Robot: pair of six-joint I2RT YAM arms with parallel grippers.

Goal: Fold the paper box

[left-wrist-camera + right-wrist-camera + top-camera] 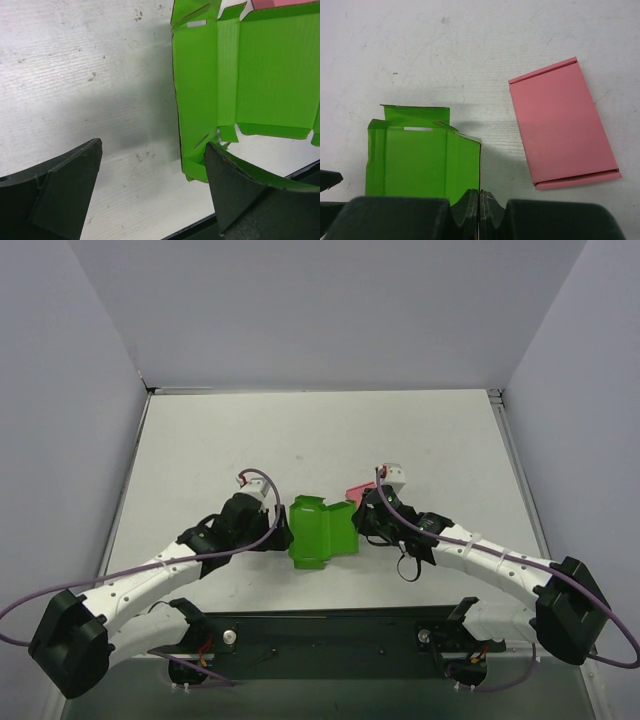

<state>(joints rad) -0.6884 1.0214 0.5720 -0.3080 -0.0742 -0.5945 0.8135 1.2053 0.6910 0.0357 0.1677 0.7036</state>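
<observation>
paper box [320, 532] edge pinched between right fingers [466, 206]

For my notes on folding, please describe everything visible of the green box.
The green box is thin bright card, half folded: creased panels, slotted flaps, small tabs, one wall raised. It is held up off the table. The right gripper is shut on its wall edge; the open left gripper, opposite, has one finger beside a corner.

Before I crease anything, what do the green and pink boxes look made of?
The paper box looks like thin card, matte bright green: sharp scored folds, cut slots, faint ribbed grain. The pink box seems similar card, matte, lying flat with crisp folded ends.
</observation>
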